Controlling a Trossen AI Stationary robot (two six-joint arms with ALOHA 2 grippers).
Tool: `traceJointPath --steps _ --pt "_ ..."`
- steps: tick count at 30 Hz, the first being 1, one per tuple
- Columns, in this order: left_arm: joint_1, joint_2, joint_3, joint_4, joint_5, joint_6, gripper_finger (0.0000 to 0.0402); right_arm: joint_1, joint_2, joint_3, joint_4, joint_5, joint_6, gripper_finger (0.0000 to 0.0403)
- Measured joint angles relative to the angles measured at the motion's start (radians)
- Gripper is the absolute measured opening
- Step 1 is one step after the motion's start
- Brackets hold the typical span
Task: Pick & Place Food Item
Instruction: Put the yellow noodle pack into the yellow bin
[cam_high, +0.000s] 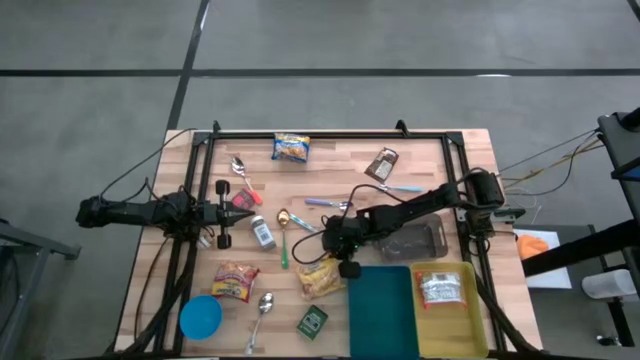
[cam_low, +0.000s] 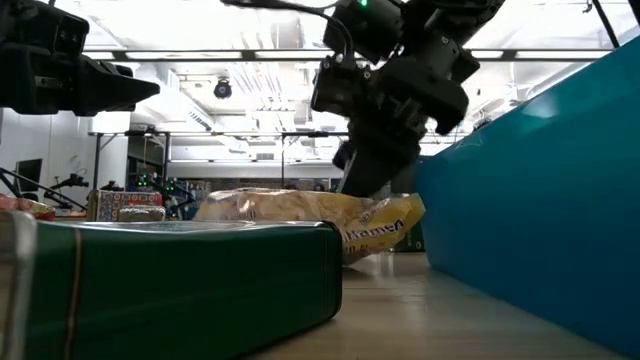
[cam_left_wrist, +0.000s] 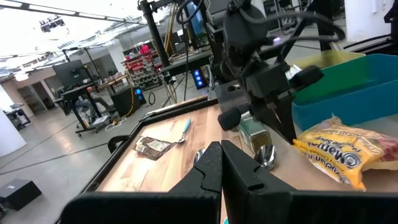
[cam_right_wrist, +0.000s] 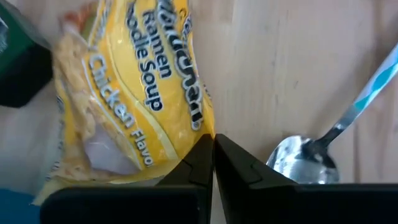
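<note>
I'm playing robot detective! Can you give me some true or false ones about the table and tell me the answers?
1. The right pincer is at the yellow ramen packet. True; it is shut on the packet's edge.
2. The left pincer is wide open. False; it is shut, waiting at the table's left side.
3. The teal bin is full of spoons. False; nothing shows in it.
4. The yellow bin holds a food packet. True.
5. The blue round lid sits on top of the ramen. False; it lies near the table's front left corner.
</note>
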Motion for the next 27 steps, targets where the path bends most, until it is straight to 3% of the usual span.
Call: traceJointPath --steps 8,16,27 --pt "0.000 0.000 0.000 0.000 0.000 0.000 0.0000 0.000 -0.016 0.004 -0.022 0.103 0.000 0.0011" --pt "0.000 0.000 0.000 0.000 0.000 0.000 0.0000 0.000 -0.023 0.004 -0.121 0.336 0.031 0.0011" --pt "0.000 0.000 0.000 0.000 0.000 0.000 0.0000 0.000 -0.025 0.004 -0.123 0.343 0.007 0.0011"
